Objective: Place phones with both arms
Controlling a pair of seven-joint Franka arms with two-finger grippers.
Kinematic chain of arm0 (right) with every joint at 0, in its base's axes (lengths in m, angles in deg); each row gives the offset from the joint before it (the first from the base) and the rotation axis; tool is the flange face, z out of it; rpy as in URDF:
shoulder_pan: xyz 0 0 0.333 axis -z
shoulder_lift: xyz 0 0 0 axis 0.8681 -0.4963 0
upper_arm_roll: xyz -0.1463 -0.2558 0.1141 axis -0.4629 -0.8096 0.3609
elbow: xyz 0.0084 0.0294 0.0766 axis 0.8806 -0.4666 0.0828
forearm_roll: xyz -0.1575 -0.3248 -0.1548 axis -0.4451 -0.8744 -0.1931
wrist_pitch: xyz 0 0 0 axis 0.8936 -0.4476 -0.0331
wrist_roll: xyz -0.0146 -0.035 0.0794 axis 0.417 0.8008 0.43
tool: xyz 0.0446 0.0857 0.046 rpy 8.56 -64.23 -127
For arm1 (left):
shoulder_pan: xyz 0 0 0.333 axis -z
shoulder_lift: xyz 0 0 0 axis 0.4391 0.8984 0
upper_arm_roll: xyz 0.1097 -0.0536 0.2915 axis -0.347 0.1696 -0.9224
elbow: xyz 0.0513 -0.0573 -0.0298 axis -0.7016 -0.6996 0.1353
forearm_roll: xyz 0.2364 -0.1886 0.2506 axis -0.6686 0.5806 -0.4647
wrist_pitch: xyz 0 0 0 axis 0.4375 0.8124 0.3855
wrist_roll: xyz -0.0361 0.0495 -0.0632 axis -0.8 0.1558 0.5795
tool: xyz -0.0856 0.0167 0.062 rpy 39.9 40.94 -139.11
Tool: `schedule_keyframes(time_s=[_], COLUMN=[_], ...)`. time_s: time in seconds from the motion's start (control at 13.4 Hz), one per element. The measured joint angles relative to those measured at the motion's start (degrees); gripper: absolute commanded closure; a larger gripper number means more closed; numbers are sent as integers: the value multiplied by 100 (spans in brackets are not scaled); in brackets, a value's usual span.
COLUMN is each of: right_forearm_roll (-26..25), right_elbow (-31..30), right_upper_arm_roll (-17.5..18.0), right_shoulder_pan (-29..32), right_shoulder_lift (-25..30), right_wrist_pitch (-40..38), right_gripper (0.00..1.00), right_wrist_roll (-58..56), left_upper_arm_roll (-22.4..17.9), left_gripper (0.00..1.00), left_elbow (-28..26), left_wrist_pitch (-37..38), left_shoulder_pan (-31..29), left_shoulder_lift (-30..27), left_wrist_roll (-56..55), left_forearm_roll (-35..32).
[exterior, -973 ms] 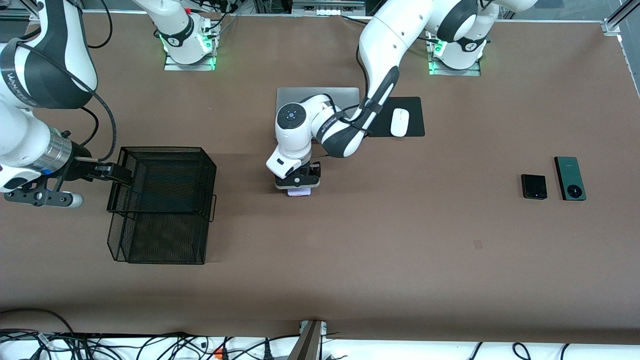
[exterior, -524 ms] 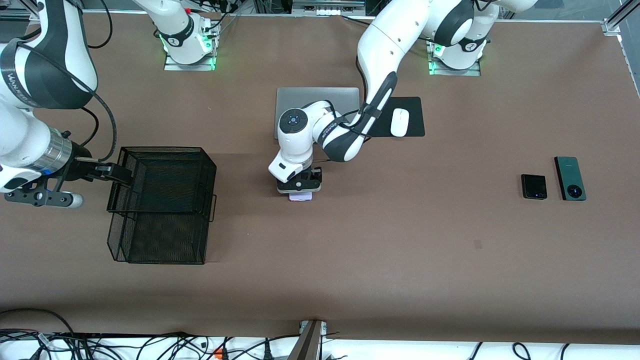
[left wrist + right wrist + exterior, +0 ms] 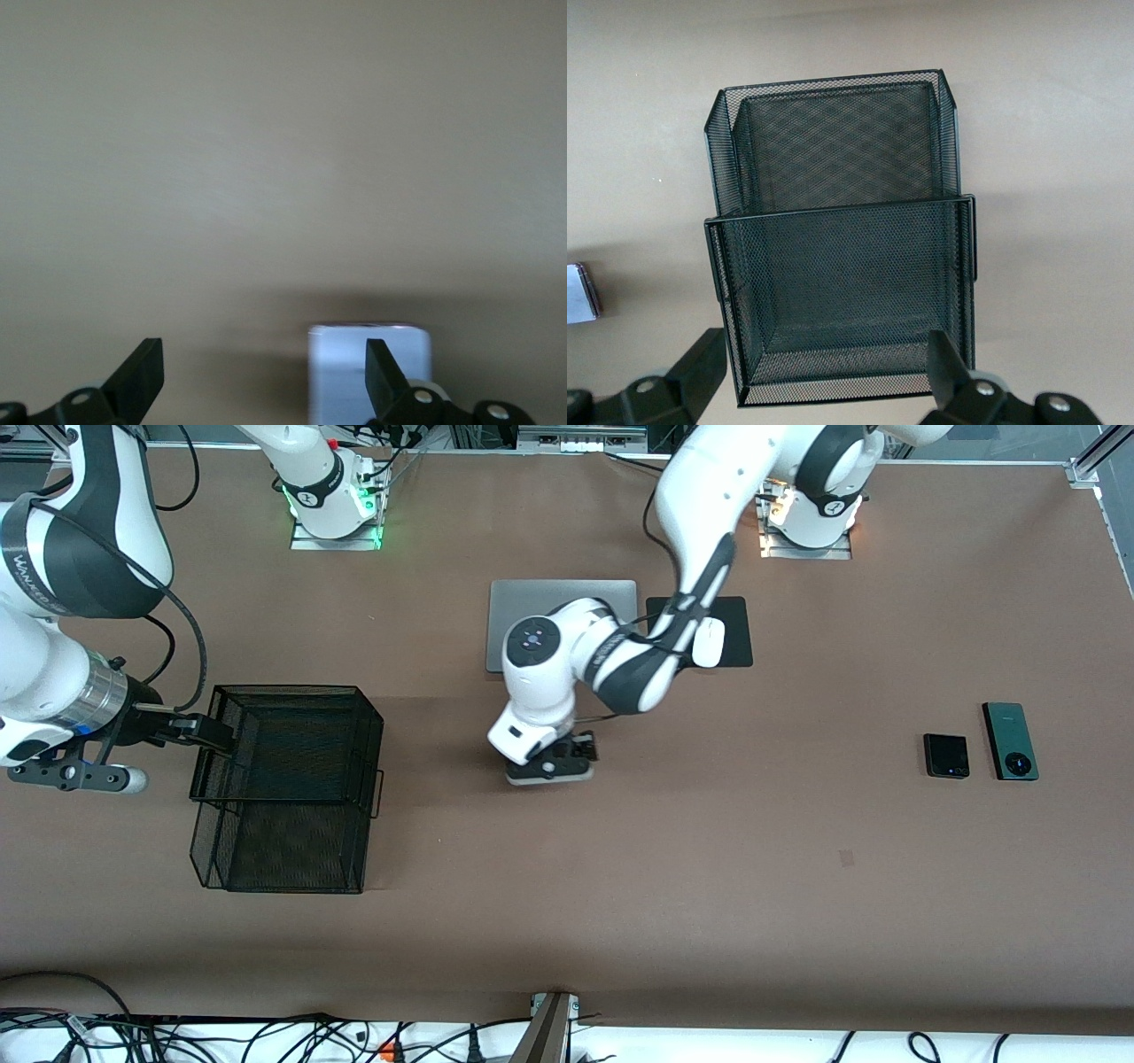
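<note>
At the frame's center the left gripper (image 3: 550, 766) hangs released over the lilac phone (image 3: 341, 372) on the table, while the right gripper (image 3: 824, 390) waits released by the mesh basket (image 3: 288, 784) at mid-left.

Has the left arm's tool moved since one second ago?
Yes. The left tool shifted toward the left arm's end of the table and slightly nearer the camera, judged against the closed silver laptop.

Left arm's black two-finger gripper (image 3: 551, 766) has shifted toward the left arm's end of the table, wrist rotated. Squarish pale lilac phone (image 3: 354, 370), visible under it before from the front, is now hidden there. Left wrist view shows it lying beside one wide-apart finger (image 3: 383, 372).
</note>
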Motion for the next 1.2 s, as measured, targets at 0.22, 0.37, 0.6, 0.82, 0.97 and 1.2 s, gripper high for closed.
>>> schedule_keyframes(time_s=[0.22,0.37,0.6,0.82,0.97,1.2], right_forearm_roll=[-97,-93,188,224,223,27], right_elbow=[0,1,-3,-19,-31,-45], right_upper_arm_roll=[108,225,683,1441,1647,1666], right_shoulder_pan=[-157,-543,-887,-962,-1166,-1578], right_shoulder_lift=[-1,-8,-188,-675,-1104,-1714], right_wrist_pitch=[66,304,690,1278,1548,1652], right_gripper=[0,0,0,0,0,0], right_wrist_roll=[-5,56,846,2034,2245,2253], left_upper_arm_roll=[22,5,-11,-20,-19,-13], left_gripper=[0,0,0,0,0,0], left_elbow=[-1219,-2104,-3105,-3873,-4201,-4890], left_wrist_pitch=[165,170,167,154,69,-910], left_shoulder_pan=[-428,-737,-1451,-2423,-3074,-3950], left_shoulder_lift=[-1005,-1594,-2274,-2877,-3146,-3423], left_wrist_roll=[336,647,1621,3137,4108,5216], left_forearm_roll=[0,-21,-102,-126,-190,-265])
